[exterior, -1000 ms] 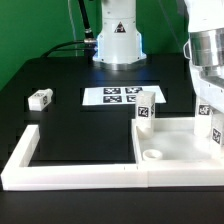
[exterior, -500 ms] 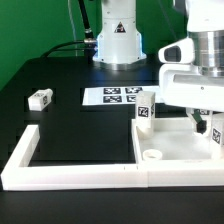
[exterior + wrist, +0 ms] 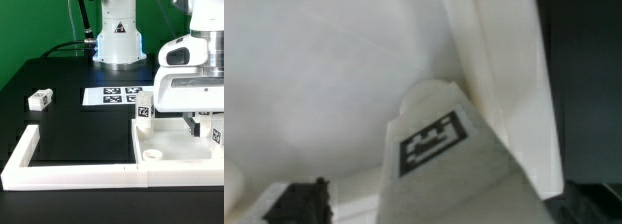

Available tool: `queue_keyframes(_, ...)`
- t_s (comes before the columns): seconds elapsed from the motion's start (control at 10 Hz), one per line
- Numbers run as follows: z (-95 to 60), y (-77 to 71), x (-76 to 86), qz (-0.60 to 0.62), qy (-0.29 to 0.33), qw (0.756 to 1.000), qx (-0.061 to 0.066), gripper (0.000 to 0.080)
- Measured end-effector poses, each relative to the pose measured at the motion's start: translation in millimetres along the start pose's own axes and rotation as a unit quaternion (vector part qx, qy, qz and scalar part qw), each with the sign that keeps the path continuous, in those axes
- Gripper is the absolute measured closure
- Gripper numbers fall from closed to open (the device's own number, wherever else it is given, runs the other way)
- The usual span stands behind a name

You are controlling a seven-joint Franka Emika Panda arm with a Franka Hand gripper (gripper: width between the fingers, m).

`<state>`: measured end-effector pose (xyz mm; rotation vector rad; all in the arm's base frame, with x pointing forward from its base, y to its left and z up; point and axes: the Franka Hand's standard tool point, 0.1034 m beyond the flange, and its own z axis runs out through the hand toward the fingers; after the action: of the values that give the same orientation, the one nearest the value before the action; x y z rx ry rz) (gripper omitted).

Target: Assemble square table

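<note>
Where the white L-shaped border wall [image 3: 70,172] ends on the right on the black bench [image 3: 80,125], the square table slab [image 3: 170,150] lies flat — smooth matte plastic with a raised rim and a round socket [image 3: 153,156] near its front edge. One tagged leg [image 3: 145,114] stands upright at the slab's back corner; another leg [image 3: 39,98] lies well apart toward the exterior view's left, beyond the marker board [image 3: 118,96]. Bulky and white, the arm hangs straight down over the slab. Its claw [image 3: 203,127] sits low beside a third leg [image 3: 455,160] — it is open and grips nothing.
</note>
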<state>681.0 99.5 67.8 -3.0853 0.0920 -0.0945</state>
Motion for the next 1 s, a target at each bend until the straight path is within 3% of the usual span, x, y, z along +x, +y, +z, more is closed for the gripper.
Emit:
queue_keyframes(0.1,-0.8,-2.6,1.8,-0.057,0.006,0.998,-0.003,0.0151)
queue_keyframes(0.3,0.2,0.4,1.8,-0.028,0.005,1.0,-0.005,0.018)
queue_keyframes(0.4,0.3,0.4,1.8,-0.024,0.005,1.0,-0.005,0.0361)
queue_keyframes(0.5,0.5,0.2,1.7,0.02,0.005,1.0,-0.004,0.0361)
queue_keyframes(0.6,0.6,0.2,1.6,0.063,0.005,0.998,-0.004,0.0513)
queue_keyframes(0.8,1.0,-0.7,1.5,0.138,0.006,0.99,-0.004,0.0511)
queue_keyframes(1.0,1.1,1.6,1.8,0.324,0.009,0.946,-0.004,0.0511)
